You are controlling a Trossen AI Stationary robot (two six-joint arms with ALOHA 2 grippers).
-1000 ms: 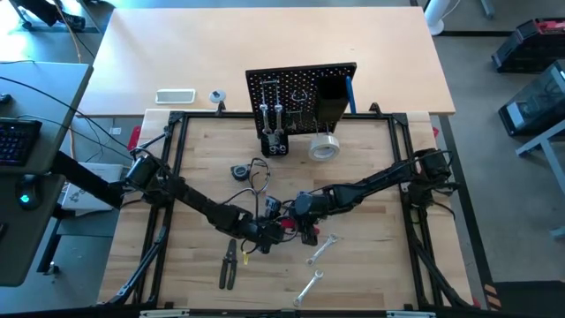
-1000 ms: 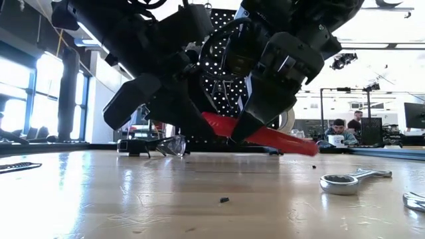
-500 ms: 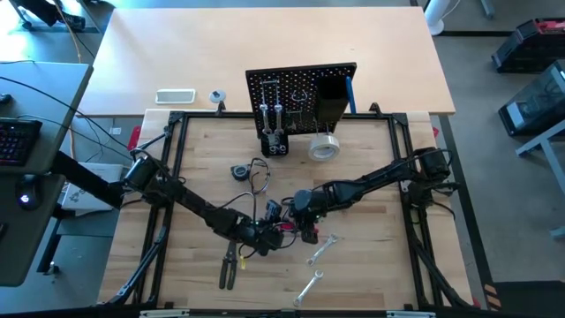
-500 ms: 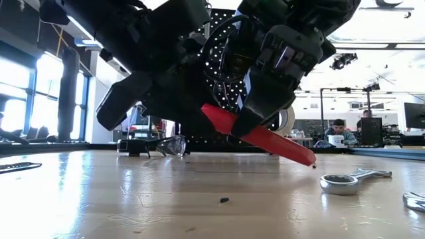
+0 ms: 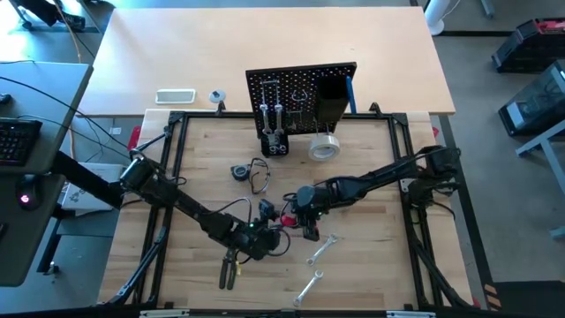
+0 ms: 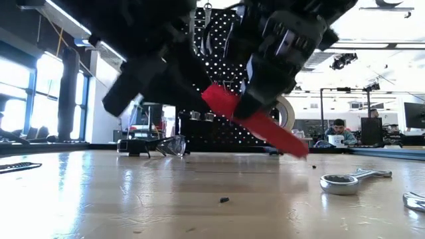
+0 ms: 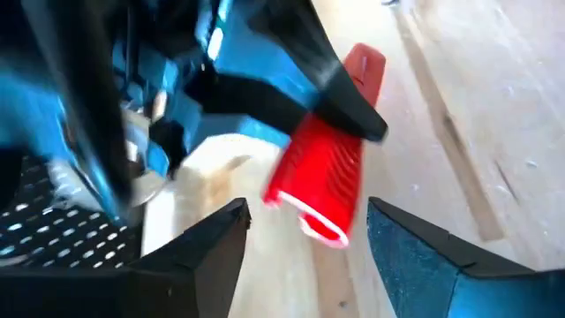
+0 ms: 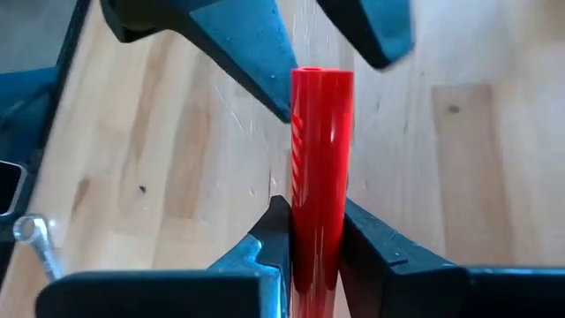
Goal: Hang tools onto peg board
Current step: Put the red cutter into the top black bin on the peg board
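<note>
Gripping the red-handled cutter (image 8: 321, 168) by its handle, the right gripper (image 5: 303, 223) hangs over the middle of the wooden worktop (image 5: 371, 265), its fingers (image 8: 375, 243) pressed against both sides of the red grip. In the low view the cutter (image 6: 255, 119) is clear of the wood and tilted, its far end sloping down toward the worktop's surface. The left gripper (image 5: 267, 237) sits just beside it, to the left of the right gripper in the high view, and its fingers (image 7: 207, 252) stand spread apart with the red handle (image 7: 325, 177) in front of them, not between them; nothing is held there. At the far edge of the worktop stands the peg board (image 5: 300, 93), upright, with two tools hanging on its left part, a black box bin (image 5: 331, 102) on its right part and a blue-handled tool (image 5: 350, 93) at its right edge. A pale tape roll (image 5: 325, 147) hangs on the front of the board. Black-handled pliers (image 5: 229, 265) lie near the left gripper, toward the front edge. Two silver wrenches lie to the right of that: one (image 5: 322, 250) near the right gripper, the other (image 5: 307, 288) nearer the front edge. A white flat device (image 5: 175, 95) lies on the pale table behind the frame.
</note>
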